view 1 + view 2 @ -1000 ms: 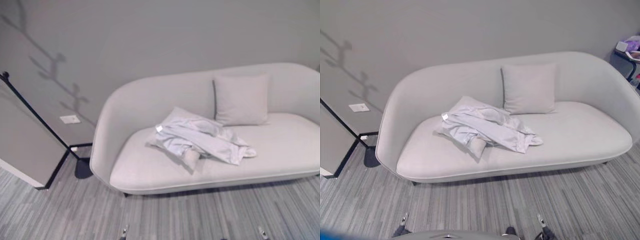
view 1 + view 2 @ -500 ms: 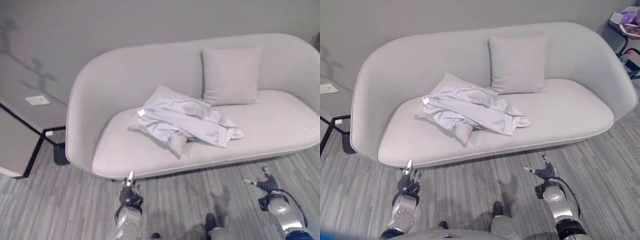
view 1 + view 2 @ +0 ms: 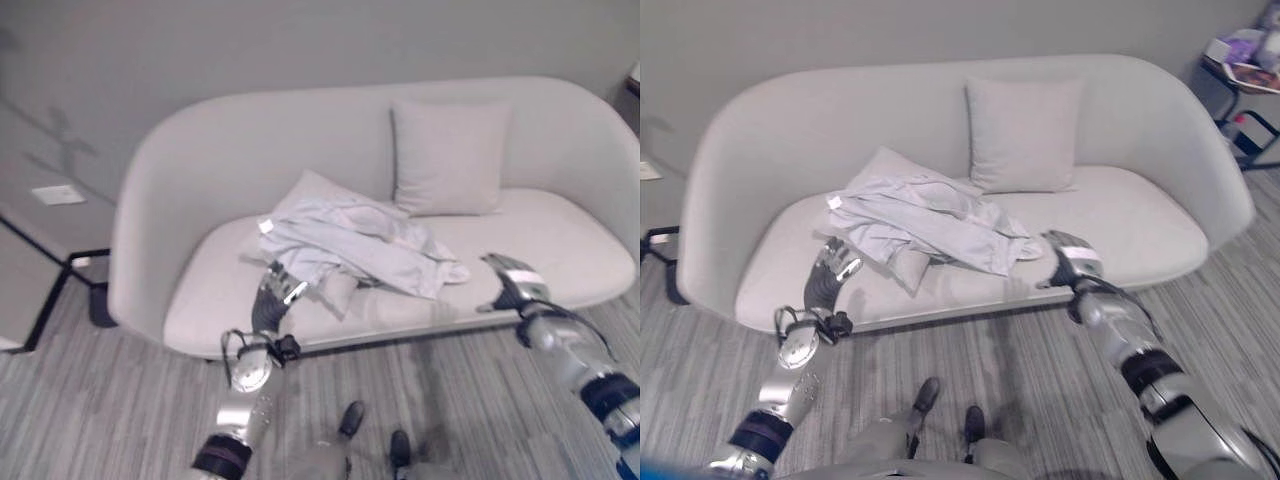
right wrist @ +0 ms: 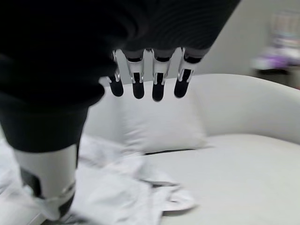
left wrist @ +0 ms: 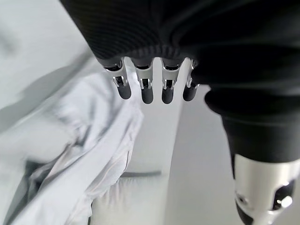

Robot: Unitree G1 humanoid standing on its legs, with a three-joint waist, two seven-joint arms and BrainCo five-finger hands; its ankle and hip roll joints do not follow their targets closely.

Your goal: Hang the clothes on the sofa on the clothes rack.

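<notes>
Lounge or office waiting area is indicated: curved pale sofa (image 3: 1160,170) w/ two cushions (image 3: 1023,135), grey striped carpet (image 3: 1040,380), plain grey wall (image 3: 250,45), side table (image 3: 1243,90) w/ items.

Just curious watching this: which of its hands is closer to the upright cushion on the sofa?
Right. The right hand hovers over the seat in front of the cushion; the left hand is further off, beyond the crumpled clothes.

Both head views look down from above at the pale grey rounded fabric sofa (image 3: 560,250); each wrist view faces its seat from close, sharing its upright square cushion (image 4: 161,124).
</notes>
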